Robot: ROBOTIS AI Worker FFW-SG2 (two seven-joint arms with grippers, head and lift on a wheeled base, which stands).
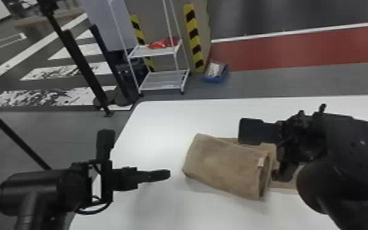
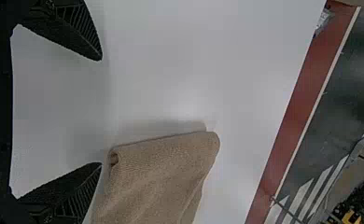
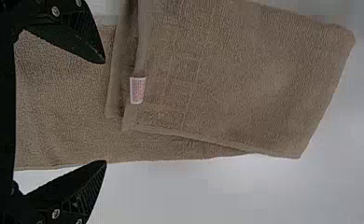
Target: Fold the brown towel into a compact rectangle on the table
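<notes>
The brown towel (image 1: 223,165) lies partly folded on the table, its upper flap slanting across a lower layer that extends right beneath my right arm. My right gripper (image 1: 258,156) is over the towel's right part; in the right wrist view the gripper (image 3: 105,112) stands open above the towel (image 3: 236,74), near the flap's edge with a small white tag (image 3: 137,90). Left of the towel, apart from it, is my left gripper (image 1: 165,174). In the left wrist view that gripper (image 2: 101,112) is open with nothing between its fingers, the towel (image 2: 157,182) beside it.
The white table (image 1: 162,122) has its left edge under my left arm and its far edge beyond the towel. Past it stand a white wire rack (image 1: 159,52), a blue bin (image 1: 216,72) on the floor and black posts at the left.
</notes>
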